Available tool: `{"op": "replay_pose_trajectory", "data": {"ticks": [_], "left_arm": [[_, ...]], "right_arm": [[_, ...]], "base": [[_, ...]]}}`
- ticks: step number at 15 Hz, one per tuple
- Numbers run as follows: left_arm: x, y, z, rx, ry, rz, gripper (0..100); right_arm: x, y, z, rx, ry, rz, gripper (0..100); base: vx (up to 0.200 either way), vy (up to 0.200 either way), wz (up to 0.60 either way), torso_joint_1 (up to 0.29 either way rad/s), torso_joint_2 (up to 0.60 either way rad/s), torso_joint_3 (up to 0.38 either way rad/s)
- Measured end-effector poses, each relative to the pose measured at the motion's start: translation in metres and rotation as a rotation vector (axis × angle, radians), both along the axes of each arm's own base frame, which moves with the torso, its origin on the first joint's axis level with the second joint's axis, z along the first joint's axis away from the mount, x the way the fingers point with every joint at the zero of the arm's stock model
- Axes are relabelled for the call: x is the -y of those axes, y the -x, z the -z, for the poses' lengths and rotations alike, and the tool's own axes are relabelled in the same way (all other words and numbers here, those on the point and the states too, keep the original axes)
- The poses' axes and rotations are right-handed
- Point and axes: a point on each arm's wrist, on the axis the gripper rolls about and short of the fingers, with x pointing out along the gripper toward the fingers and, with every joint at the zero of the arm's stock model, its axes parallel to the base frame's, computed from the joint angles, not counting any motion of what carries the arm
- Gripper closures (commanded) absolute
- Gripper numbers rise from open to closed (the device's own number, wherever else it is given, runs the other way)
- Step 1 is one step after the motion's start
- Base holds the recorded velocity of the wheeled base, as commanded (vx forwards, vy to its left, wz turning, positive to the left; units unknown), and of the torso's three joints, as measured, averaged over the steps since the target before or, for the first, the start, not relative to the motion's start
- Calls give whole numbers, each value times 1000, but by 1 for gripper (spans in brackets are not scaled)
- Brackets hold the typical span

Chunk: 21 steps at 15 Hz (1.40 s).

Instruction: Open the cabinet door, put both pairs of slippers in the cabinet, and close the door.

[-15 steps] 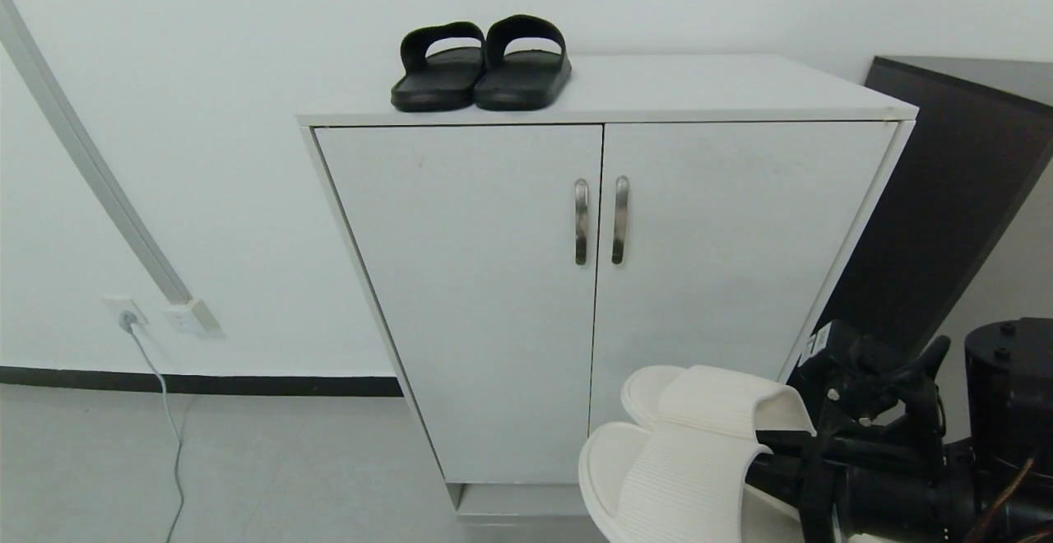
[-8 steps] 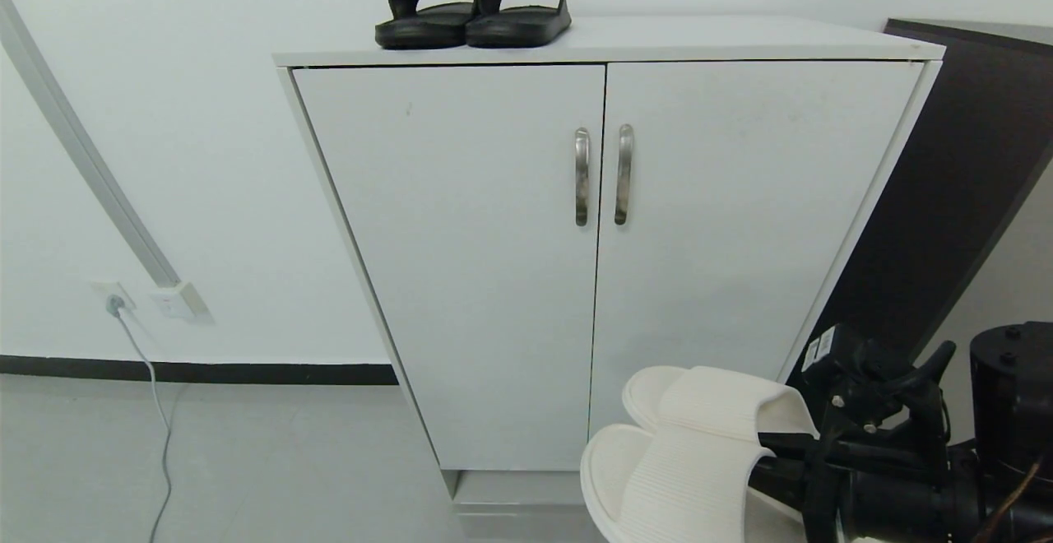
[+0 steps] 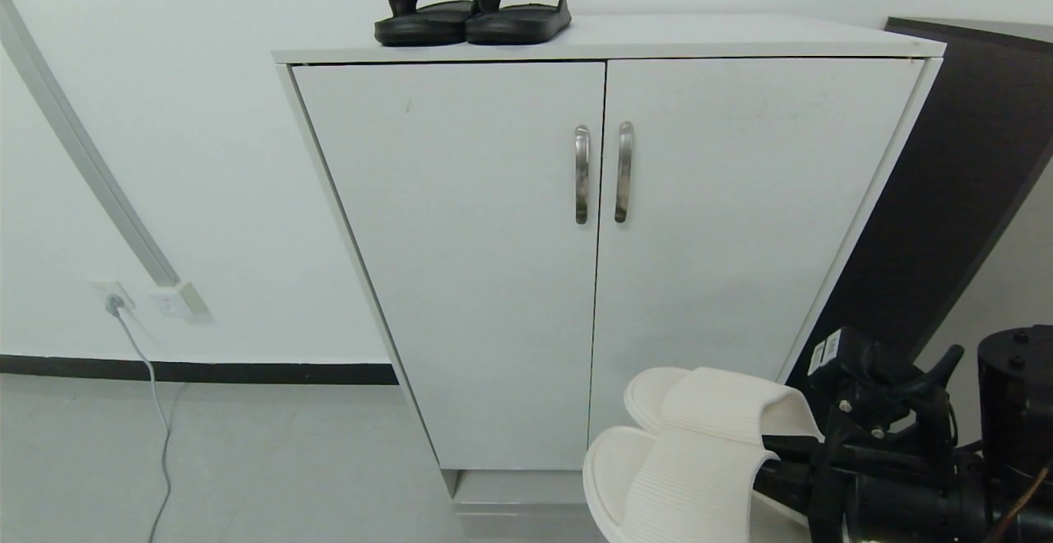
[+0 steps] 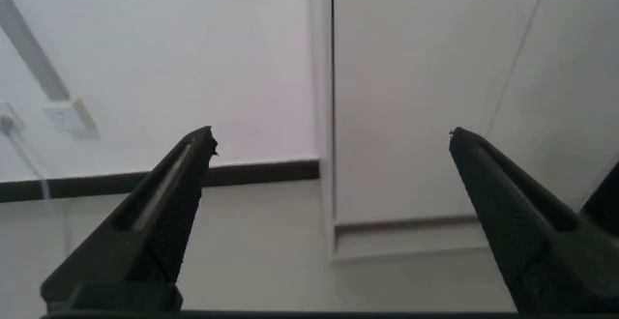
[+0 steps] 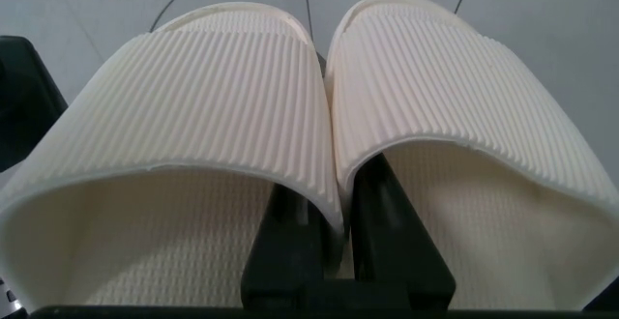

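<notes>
A tall white two-door cabinet [image 3: 740, 280] stands against a white wall, seen from just in front of it. Both doors are shut, and two upright metal handles [image 3: 582, 174] sit side by side where the doors meet, in the cabinet's upper half.

A pair of black slippers [image 3: 473, 2] rests on top of the cabinet, left of its middle. The two lie side by side and touching, with their open backs facing the room.

A pair of white ribbed slippers [image 3: 699, 452] hangs in the air low down in front of the cabinet's right door, near its base. The right gripper [image 5: 338, 246] holds them. Its dark fingers [image 5: 387, 232] reach in under the two straps, and its jaws are clamped on the inner strap edges, pressing the pair together.

The left gripper [image 4: 331, 137] points toward the cabinet's lower left corner. Its jaws are wide apart with nothing between them.

A dark panel [image 3: 946, 197] leans close against the cabinet's right side. To the cabinet's left, a wall socket [image 3: 111, 300] holds a plug, and its grey cable [image 3: 160, 428] trails down to the floor.
</notes>
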Motion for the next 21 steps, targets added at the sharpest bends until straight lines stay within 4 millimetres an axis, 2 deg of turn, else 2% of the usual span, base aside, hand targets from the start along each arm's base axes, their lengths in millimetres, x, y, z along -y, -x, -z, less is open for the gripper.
{"op": "replay_pose_trajectory", "data": {"ticks": [2,4,8,11,15,21], "left_arm": [[2,-6,-22,-32,28,79,0],[4,-24,-45,-83,44,170,0],[10,-84,-90,-43,46,360,0],[28,-133,-114,-29,47,506,0],[76,-184,-142,-55,67,681,0],[172,-232,-167,-85,136,935,0]], "right_arm": [[0,0,0,0,0,-1,100],[0,0,0,9,10,-6,100],[0,0,1,11,12,-9,100],[-1,0,1,10,12,-10,100],[-4,2,0,13,11,-28,100],[-4,3,0,10,7,-28,100]], "base": [[0,0,0,0,0,0],[0,0,0,0,0,0],[0,0,0,0,0,0],[0,0,0,0,0,0],[0,0,0,0,0,0],[0,0,0,0,0,0]]}}
